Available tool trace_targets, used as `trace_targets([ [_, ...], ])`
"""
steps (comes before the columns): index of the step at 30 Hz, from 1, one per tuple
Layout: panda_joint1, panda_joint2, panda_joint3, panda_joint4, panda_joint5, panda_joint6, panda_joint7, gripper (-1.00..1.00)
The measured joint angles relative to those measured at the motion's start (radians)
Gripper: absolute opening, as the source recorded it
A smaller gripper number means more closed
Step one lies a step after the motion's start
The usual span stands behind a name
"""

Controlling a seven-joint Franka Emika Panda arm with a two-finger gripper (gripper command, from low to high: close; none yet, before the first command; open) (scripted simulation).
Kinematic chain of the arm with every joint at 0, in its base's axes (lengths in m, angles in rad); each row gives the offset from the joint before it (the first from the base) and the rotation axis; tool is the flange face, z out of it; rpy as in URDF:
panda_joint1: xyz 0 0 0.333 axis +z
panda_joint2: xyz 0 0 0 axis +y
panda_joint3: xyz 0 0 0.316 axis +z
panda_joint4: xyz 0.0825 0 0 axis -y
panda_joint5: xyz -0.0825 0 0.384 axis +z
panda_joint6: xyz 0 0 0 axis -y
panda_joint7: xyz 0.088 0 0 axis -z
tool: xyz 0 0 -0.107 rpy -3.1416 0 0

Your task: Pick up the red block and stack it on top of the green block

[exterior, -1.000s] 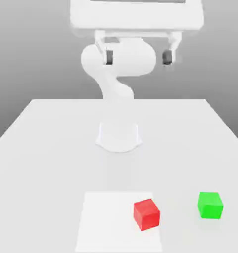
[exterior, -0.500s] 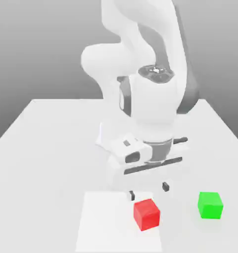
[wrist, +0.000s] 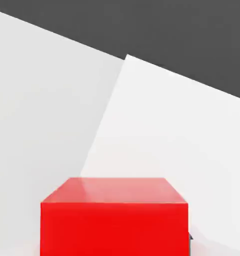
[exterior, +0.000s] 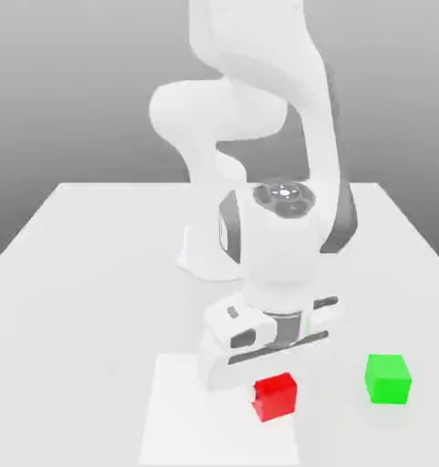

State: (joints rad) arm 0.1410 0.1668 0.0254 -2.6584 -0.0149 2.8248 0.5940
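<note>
**Now: hand low over the red block**

Here the red block (exterior: 276, 397) sits on the table (exterior: 86, 274) near the front edge, resting on a lighter square patch (exterior: 182, 420) marked on the tabletop, toward that patch's far right corner in the exterior view. In the hand view the red block (wrist: 114, 217) looms large and close, its top face and one side face plainly seen, with the pale patch (wrist: 171, 130) stretching away behind it.

Directly over and just behind the block hangs the gripper (exterior: 264, 369), its white hand body covering the block's far upper edge. The fingertips are hidden behind that body and the block, so I cannot tell how wide they stand or whether they touch the block's sides.

The green block (exterior: 388, 378) rests on the bare table to the exterior view's right of the red one, clearly apart from it and from the hand.

Farther back, the arm's base (exterior: 209, 255) stands at mid-table, and the arm bends up and forward from there.
</note>
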Motion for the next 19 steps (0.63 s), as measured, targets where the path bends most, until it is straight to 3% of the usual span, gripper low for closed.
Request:
trace_targets([
  [3,0.029,-0.078,0.025,-0.002,0.008,-0.076,0.026,-1.0],
  [10,0.268,-0.129,0.142,0.057,0.007,-0.186,0.249,-1.0],
  [15,0.298,0.004,0.123,0.074,-0.054,-0.071,0.33,-1.0],
  [16,0.303,0.037,0.115,0.076,-0.067,-0.041,0.341,1.0],
  [19,0.303,0.037,0.115,0.076,-0.067,-0.041,0.341,1.0],
])
